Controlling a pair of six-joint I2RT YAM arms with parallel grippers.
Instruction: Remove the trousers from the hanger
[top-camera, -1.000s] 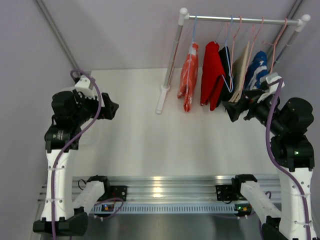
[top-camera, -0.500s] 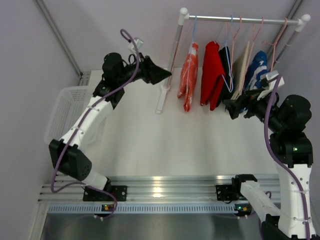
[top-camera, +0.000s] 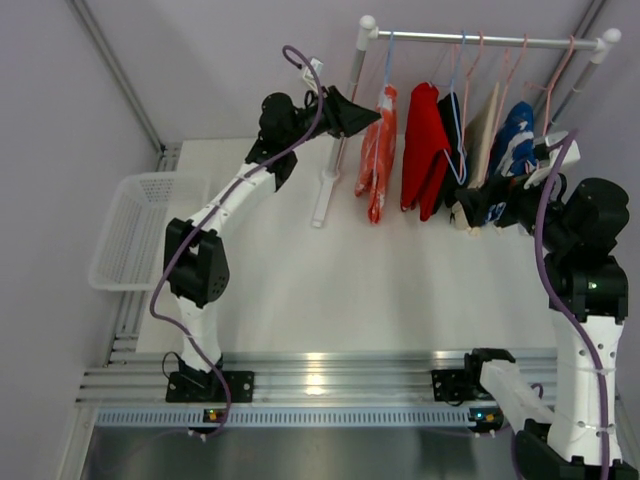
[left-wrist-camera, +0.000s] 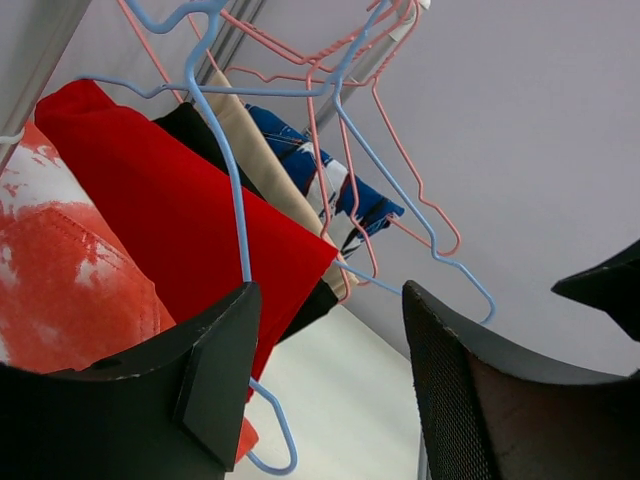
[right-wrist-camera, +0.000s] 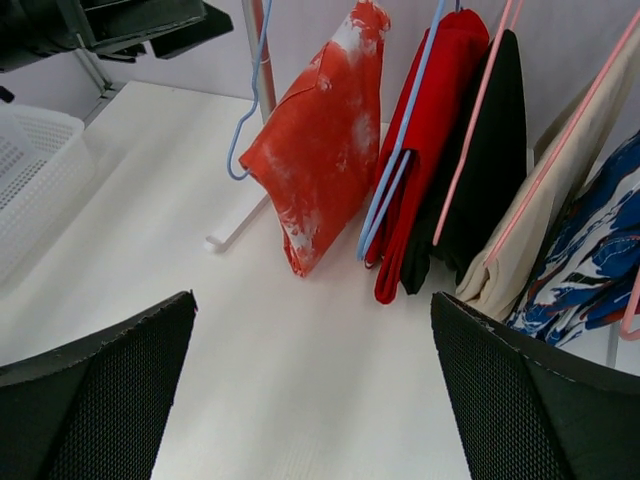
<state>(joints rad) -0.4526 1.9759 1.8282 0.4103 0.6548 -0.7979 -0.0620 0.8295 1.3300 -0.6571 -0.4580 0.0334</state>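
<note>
White tabletop (top-camera: 300, 270) and a metal clothes rail (top-camera: 480, 40), from above: the small orange-red patterned fabric trousers (top-camera: 376, 150) hang long axis down from the thin light-blue wire hanger (top-camera: 386, 60) at the rail's left end. The left gripper (top-camera: 370, 113), raised high, sits just beside them on their left. The right gripper (top-camera: 462, 213) is well apart, with a plain deep-red garment (top-camera: 420, 140) and others between.

Left wrist view: the jaws are spread and empty, and the trousers (left-wrist-camera: 70, 280) fill the lower left, close by.

Right wrist view: the jaws are spread wide and empty. The trousers (right-wrist-camera: 320, 150) hang ahead across bare table, the hanger (right-wrist-camera: 245, 115) jutting toward the post side. The left arm looks better placed to reach them.
</note>
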